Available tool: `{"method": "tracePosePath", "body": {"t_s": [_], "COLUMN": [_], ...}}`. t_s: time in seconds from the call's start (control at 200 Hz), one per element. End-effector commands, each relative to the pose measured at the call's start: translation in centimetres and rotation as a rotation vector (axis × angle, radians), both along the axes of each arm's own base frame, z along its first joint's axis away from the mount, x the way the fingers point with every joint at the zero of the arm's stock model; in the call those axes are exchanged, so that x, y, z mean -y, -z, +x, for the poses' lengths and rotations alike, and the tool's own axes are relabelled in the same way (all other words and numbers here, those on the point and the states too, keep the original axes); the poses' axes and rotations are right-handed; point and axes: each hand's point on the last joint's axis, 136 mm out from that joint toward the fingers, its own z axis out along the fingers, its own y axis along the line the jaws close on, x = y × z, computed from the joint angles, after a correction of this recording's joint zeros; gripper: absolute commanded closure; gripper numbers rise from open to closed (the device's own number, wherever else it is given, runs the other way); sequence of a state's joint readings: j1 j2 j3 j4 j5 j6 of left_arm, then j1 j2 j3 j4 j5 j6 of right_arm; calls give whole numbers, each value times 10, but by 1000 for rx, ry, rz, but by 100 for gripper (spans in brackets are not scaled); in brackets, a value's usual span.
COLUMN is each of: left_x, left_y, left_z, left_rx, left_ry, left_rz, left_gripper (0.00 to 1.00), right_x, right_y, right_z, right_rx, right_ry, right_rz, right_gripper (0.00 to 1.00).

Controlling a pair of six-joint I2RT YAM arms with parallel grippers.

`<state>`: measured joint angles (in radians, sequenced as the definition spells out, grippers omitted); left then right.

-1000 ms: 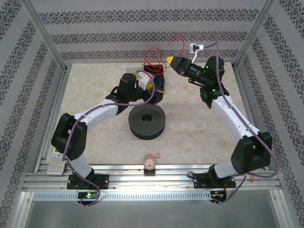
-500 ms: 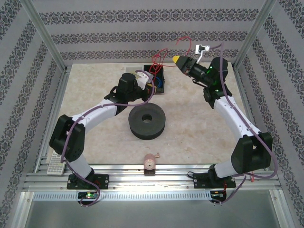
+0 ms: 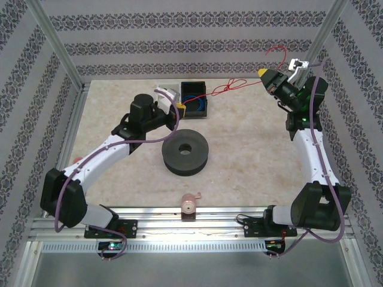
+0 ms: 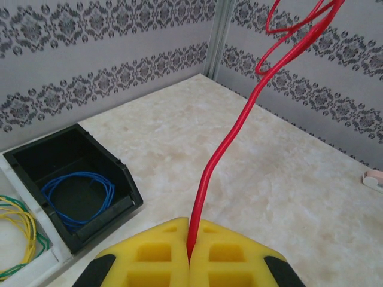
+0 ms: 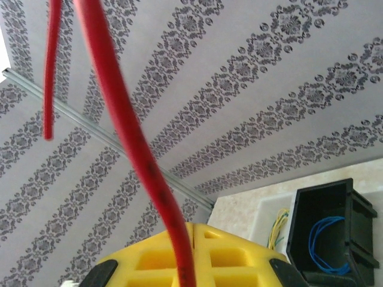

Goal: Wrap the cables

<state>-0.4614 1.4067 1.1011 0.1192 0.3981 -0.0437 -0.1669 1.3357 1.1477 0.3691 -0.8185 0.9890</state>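
The cables are one thin red wire (image 3: 230, 86) stretched in the air across the back of the table between my two grippers. My left gripper (image 3: 180, 107) is beside the black bin (image 3: 194, 88), and its yellow fingers (image 4: 149, 257) are shut on one end of the red wire (image 4: 222, 149). At the back right, raised near the wall, my right gripper (image 3: 264, 73) has its yellow fingers (image 5: 239, 257) shut on the red wire (image 5: 140, 152). A short free tail (image 3: 276, 51) curls above it. Small loops remain midway along the wire.
The black bin (image 4: 114, 170) holds a blue wire coil (image 4: 78, 194). A white tray to its left holds a yellow-green coil (image 4: 18, 224). A black foam ring (image 3: 185, 152) lies at the table's middle. A small pink object (image 3: 190, 204) sits at the front rail.
My left gripper has shut on the red wire. The right arm swung right, drawing the loose loops out into a nearly straight span. The left arm pulled back to the left.
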Motion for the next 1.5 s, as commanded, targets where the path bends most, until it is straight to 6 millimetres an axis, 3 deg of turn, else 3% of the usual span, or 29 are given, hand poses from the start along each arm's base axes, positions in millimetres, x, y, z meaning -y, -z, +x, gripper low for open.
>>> {"method": "tracePosePath", "body": {"t_s": [0.0, 0.385, 0.944, 1.294, 1.494], "left_x": [-51, -134, -213, -241, -276], "left_y": [19, -8, -19, -27, -33], "left_z": [4, -4, -8, -10, -13], "left_rx": [-56, -31, -53, -50, -49], "left_ry": [-152, -348, -599, -690, -818], "left_rz": [83, 34, -5, -9, -15], "left_gripper": [100, 100, 100, 100, 100], "right_x": [36, 82, 141, 172, 201], "right_y": [-11, 5, 22, 30, 28], "right_z": [-1, 4, 0, -6, -15], "right_rx": [55, 13, -32, -46, -44], "right_ry": [118, 218, 348, 429, 484], "right_rz": [-19, -5, 18, 17, 55], "right_gripper": [100, 100, 100, 100, 100]}}
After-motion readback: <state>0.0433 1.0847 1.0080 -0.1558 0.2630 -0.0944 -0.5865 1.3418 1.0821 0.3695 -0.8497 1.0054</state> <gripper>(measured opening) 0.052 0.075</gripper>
